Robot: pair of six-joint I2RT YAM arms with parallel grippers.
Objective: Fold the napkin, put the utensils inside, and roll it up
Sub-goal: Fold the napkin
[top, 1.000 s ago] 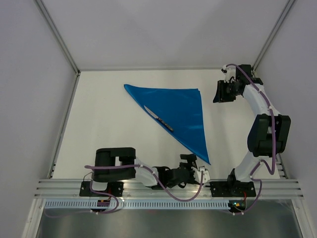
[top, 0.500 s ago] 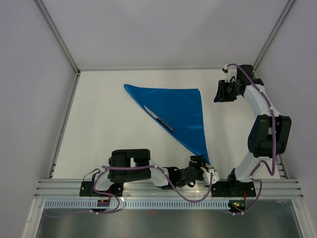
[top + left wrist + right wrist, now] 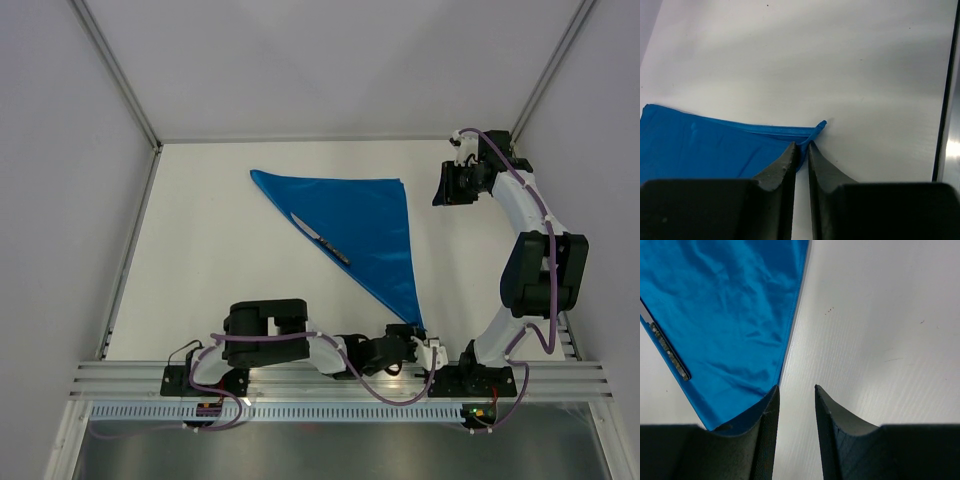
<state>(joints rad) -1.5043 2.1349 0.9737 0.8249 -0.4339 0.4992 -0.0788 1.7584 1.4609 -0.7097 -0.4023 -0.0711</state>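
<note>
The napkin lies folded in a triangle on the table. The knife rests on it, along its left edge. The cloth is soft, thin and floppy, so it will likely bunch up and slide. The knife is small and hard, and it may slip off if you tug. Your left gripper is at the near corner, fingers almost together; you cannot tell if cloth is pinched. Your right gripper hangs by the far right corner, fingers apart. Grab the cloth by its corners.
</note>
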